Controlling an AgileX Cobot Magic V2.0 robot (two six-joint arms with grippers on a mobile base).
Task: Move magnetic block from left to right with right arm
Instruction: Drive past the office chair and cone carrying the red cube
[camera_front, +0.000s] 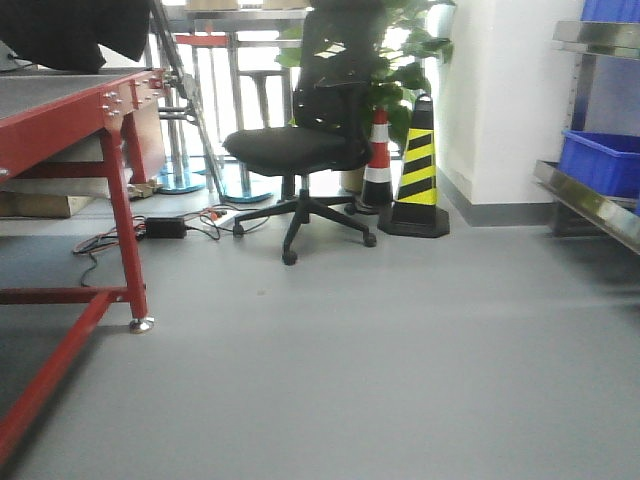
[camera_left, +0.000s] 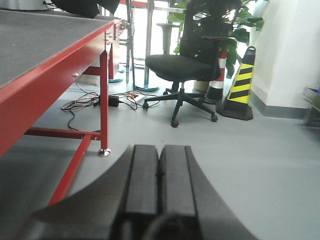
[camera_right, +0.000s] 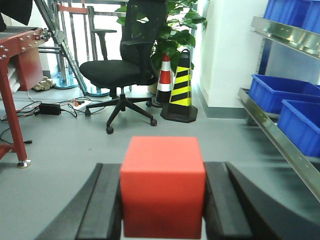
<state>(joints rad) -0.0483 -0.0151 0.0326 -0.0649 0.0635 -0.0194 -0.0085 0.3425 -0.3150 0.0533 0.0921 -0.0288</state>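
Observation:
The magnetic block (camera_right: 163, 185), a plain red cube, fills the lower middle of the right wrist view. My right gripper (camera_right: 163, 167) is shut on it, one black finger (camera_right: 102, 202) pressed to each side, and holds it above the grey floor. In the left wrist view my left gripper (camera_left: 160, 150) is shut, its two black pads (camera_left: 142, 175) together with nothing between them. Neither gripper nor the block shows in the front-facing view.
A red-framed table (camera_front: 60, 110) stands at the left. Ahead are a black office chair (camera_front: 300, 150), two striped cones (camera_front: 418, 170), a plant and floor cables (camera_front: 165, 228). A metal shelf with blue bins (camera_right: 280, 95) runs along the right.

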